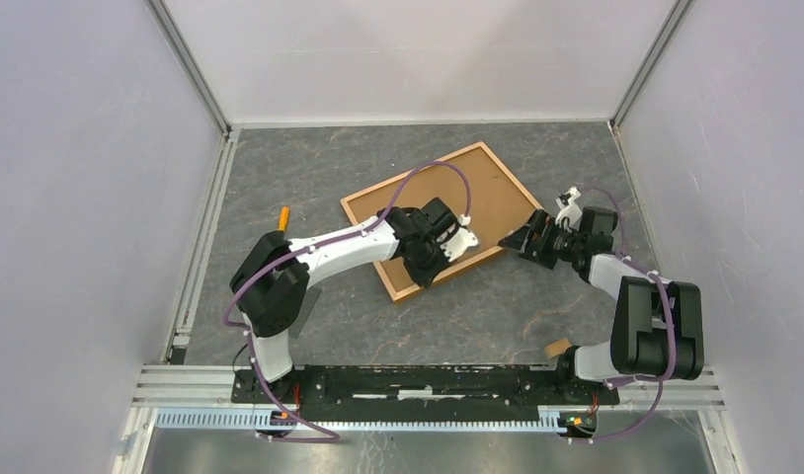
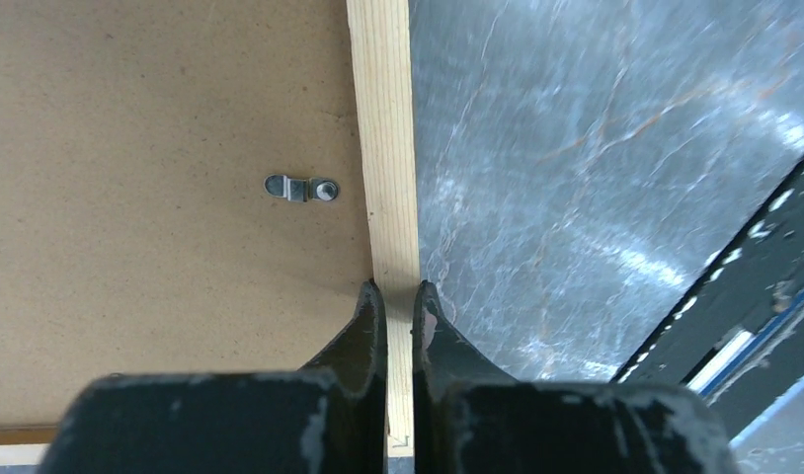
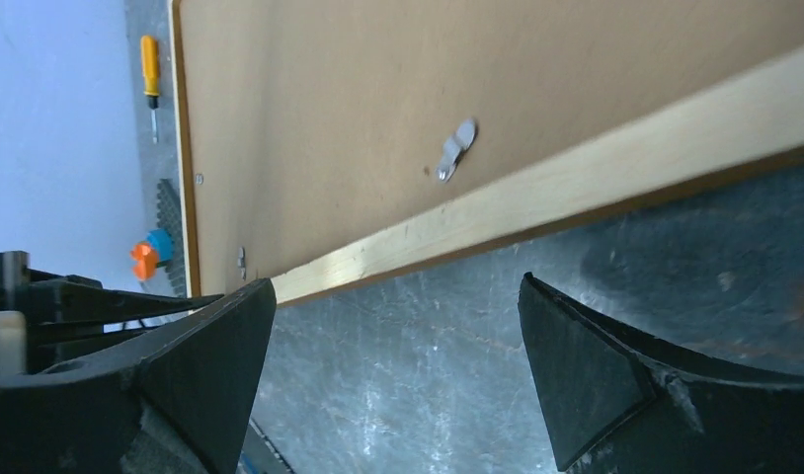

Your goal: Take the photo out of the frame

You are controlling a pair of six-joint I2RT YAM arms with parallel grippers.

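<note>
The frame point(image 1: 487, 183) lies back-up on the table point(image 1: 309, 168); its brown backing board faces the cameras, so the photo side is hidden.

- Left gripper point(image 2: 398, 296): jaws closed to a narrow slit. The tips sit over the pale wooden border point(image 2: 383, 148), which runs straight ahead of them. A metal clip point(image 2: 301, 188) lies ahead and to their left.
- Right gripper point(image 3: 396, 284): jaws spread wide, holding nothing. The border crosses just ahead of them, and a second clip point(image 3: 455, 150) lies beyond it.
</note>
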